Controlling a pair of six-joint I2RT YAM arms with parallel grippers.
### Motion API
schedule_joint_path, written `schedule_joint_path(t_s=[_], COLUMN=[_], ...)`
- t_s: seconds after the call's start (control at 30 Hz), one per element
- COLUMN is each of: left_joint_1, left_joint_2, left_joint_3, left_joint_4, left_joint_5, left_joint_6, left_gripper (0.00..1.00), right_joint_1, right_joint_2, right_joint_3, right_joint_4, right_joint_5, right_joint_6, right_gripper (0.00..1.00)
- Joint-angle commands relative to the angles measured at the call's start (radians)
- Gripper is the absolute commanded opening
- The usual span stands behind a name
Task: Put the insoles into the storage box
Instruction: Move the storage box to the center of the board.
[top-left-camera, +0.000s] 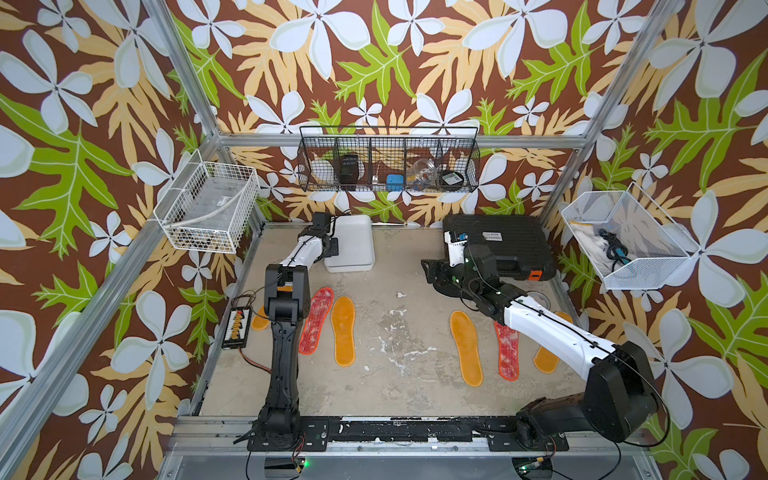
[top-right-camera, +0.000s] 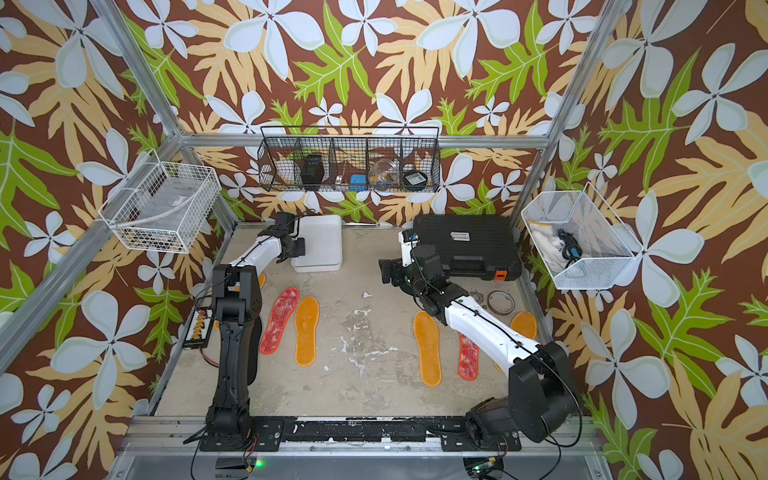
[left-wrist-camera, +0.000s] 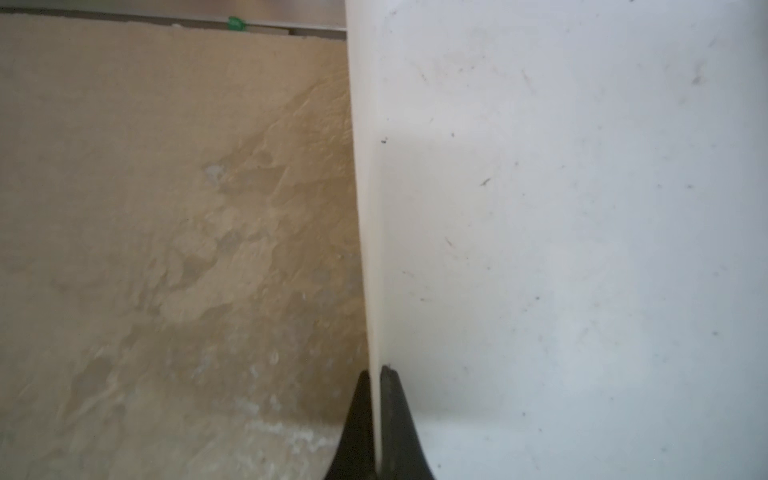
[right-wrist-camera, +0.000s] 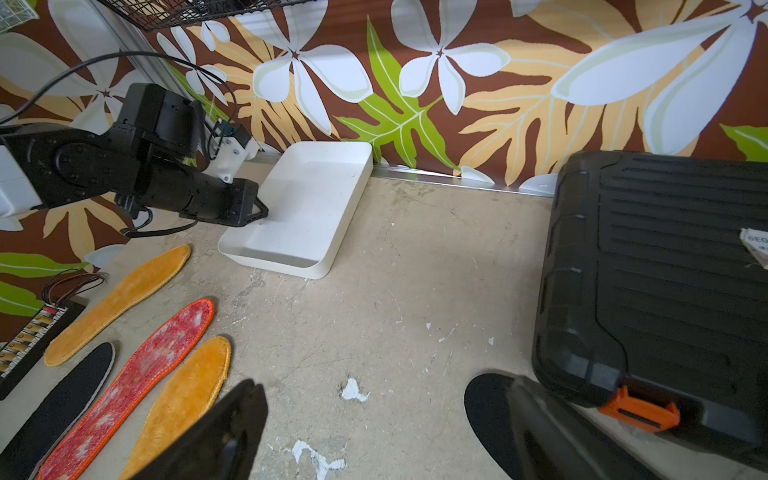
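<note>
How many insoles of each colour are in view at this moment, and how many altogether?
Orange-yellow insoles: 4
Red-and-white insoles: 2
Black insoles: 2
Total: 8

The left arm (top-left-camera: 284, 345) and right arm (top-left-camera: 548, 336) are black with a big white part in the middle. Thin black cables (top-left-camera: 556, 323) run along them.

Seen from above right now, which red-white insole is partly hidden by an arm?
The right red-white insole: the right arm crosses its far end. The left red-white insole lies fully uncovered.
</note>
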Motion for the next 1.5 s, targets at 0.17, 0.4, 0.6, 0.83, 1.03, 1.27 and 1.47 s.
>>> schedule_joint_path(t_s=[0.17,0.4,0.6,0.83,1.03,1.27,1.47], left_joint_1=[-0.09,-0.278,-0.481,-0.687,-0.724,-0.738,-0.739], left_joint_2=[-0.322,-0.641,-0.862,-0.947,-0.942,-0.905,-0.895], left_joint_3=[-0.329,-0.762,-1.069,-1.184,-1.255,-1.278,-1.291], left_joint_4=[0.067,0.139,0.19,0.243,0.267,0.23,0.232], left_joint_5=[-0.023,-0.097,-0.13,-0.17,-0.15,-0.175,-0.217], left_joint_6=[-0.156,-0.326,-0.499,-0.703,-0.744,-0.68,-0.644], left_gripper=[0.0,0.0,0.0,0.0,0.0,0.0,0.15], right_joint_1=[0.001,0.001,0.001,0.001,0.001,0.001,0.001], right_joint_2=[-0.029,-0.115,-0.29,-0.46,-0.482,-0.447,-0.412], right_joint_3=[-0.006,-0.074,-0.23,-0.402,-0.454,-0.454,-0.455], right_joint_4=[-0.05,-0.139,-0.177,-0.166,-0.174,-0.16,-0.14], right_joint_5=[0.067,0.154,0.18,0.198,0.207,0.228,0.191], right_joint_6=[0.023,0.031,0.048,0.122,0.148,0.111,0.118], right_gripper=[0.95,0.96,0.96,0.96,0.96,0.96,0.96])
